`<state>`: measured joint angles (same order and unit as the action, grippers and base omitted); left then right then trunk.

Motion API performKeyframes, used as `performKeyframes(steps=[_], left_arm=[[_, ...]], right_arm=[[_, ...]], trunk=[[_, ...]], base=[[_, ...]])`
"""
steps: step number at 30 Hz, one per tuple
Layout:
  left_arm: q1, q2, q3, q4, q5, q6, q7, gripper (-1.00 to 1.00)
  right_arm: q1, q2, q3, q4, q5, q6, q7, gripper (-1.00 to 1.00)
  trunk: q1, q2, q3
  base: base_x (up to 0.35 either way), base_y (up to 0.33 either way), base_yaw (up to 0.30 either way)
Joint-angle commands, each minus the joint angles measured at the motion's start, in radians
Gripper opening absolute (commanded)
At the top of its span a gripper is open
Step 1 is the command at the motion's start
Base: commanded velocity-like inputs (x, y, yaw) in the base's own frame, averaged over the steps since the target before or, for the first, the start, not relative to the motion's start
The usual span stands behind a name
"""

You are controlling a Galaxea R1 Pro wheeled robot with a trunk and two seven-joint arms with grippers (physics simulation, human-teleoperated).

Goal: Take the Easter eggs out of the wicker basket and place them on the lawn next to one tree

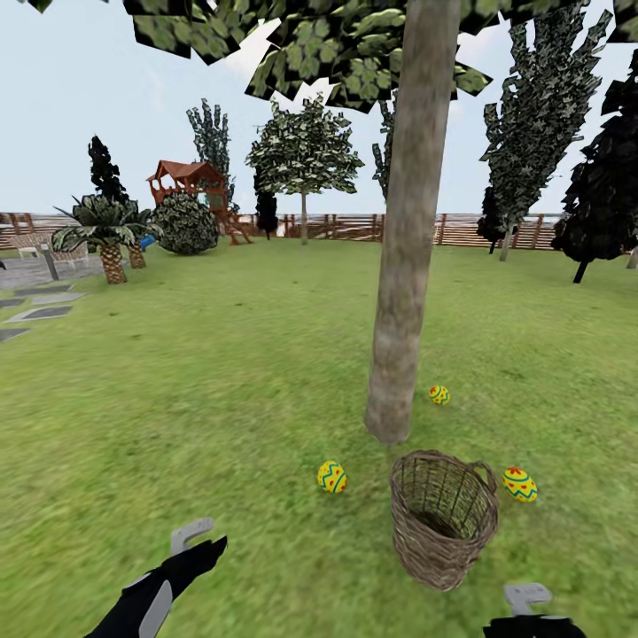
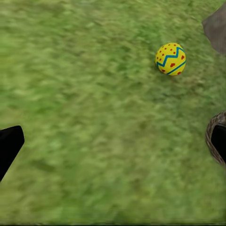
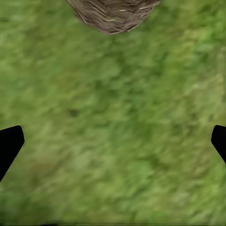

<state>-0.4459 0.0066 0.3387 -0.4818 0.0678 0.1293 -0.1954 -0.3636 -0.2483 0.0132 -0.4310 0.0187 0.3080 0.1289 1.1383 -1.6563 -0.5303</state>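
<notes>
Three Easter eggs lie on the lawn (image 1: 221, 399) around the tree (image 1: 403, 266): one (image 1: 331, 477) left of the wicker basket (image 1: 443, 518), one (image 1: 519, 484) right of it, and one (image 1: 439, 394) beside the trunk's base. The basket stands upright just in front of the trunk, and what I see of its inside is bare weave. My left gripper (image 1: 199, 542) hovers low over the grass, left of the basket. It is open and empty (image 2: 113, 146), with an egg (image 2: 170, 59) ahead of it. My right gripper (image 1: 527, 600) is open and empty (image 3: 113, 143), with the basket (image 3: 113, 14) just beyond.
Grey paving slabs (image 1: 40, 310) lie far left near a palm plant (image 1: 106, 235). A round shrub (image 1: 186, 223), a playhouse (image 1: 188, 182) and a second leafy tree (image 1: 304, 159) stand before the wooden fence (image 1: 354, 228). Dark conifers (image 1: 602, 195) line the right.
</notes>
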Motion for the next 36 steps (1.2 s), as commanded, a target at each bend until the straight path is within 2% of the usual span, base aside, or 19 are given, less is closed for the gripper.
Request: performKeyframes(steps=[1,3,7,14,16,19,21,23,25,32,36], left_arm=[[-0.001,0.000,0.005,0.022,0.007,0.008,-0.002,1.00],[-0.001,0.003,0.003,0.108,0.005,0.006,0.018,1.00],[-0.001,0.014,0.002,0.174,0.001,0.009,0.027,1.00],[-0.001,0.047,0.000,0.318,-0.002,0.023,0.024,1.00],[-0.001,0.056,0.000,0.400,-0.003,0.022,0.024,1.00],[0.000,0.059,-0.001,0.452,-0.013,0.022,0.024,1.00],[0.000,0.060,-0.001,0.476,-0.043,0.020,0.024,1.00],[0.001,0.061,-0.001,0.492,-0.091,0.018,0.025,1.00],[0.001,0.061,-0.001,0.502,-0.108,0.019,0.025,1.00],[0.001,0.061,0.000,0.530,-0.121,0.026,0.032,1.00],[0.003,0.059,0.000,0.538,-0.121,0.079,0.034,1.00]], right_arm=[[0.000,0.009,0.001,-0.002,0.003,0.006,0.002,1.00],[0.000,0.030,0.000,0.044,0.002,-0.003,0.000,1.00],[0.000,0.031,-0.003,0.127,-0.001,-0.037,0.009,1.00],[0.000,0.039,-0.002,0.178,0.001,-0.057,0.002,1.00],[0.000,0.048,0.001,0.239,0.002,-0.101,0.000,1.00],[0.000,0.064,0.002,0.306,0.007,-0.196,-0.002,1.00],[0.000,0.068,0.002,0.321,0.008,-0.216,-0.002,1.00],[0.000,0.069,0.001,0.337,0.008,-0.226,-0.002,1.00],[0.000,0.068,0.001,0.360,0.004,-0.233,-0.002,1.00],[0.000,0.071,0.004,0.447,0.011,-0.239,-0.002,1.00],[0.000,0.083,0.005,0.463,0.013,-0.241,-0.003,1.00]], trunk=[[-0.004,0.007,0.002],[-0.012,0.021,0.008],[-0.027,0.049,0.021],[-0.054,0.098,0.043],[-0.062,0.112,0.049],[-0.073,0.133,0.059],[-0.081,0.147,0.065],[-0.088,0.161,0.071],[-0.096,0.175,0.077],[-0.123,0.224,0.099],[-0.138,0.252,0.112]], base=[[0.000,0.000,0.000],[0.000,0.000,0.000],[0.000,0.000,0.000],[0.000,0.000,0.000],[0.000,0.000,0.000],[0.000,0.000,0.000],[0.000,0.000,0.000],[0.000,0.000,0.000],[0.000,0.000,0.000],[0.000,0.000,0.000],[0.000,0.000,0.000]])
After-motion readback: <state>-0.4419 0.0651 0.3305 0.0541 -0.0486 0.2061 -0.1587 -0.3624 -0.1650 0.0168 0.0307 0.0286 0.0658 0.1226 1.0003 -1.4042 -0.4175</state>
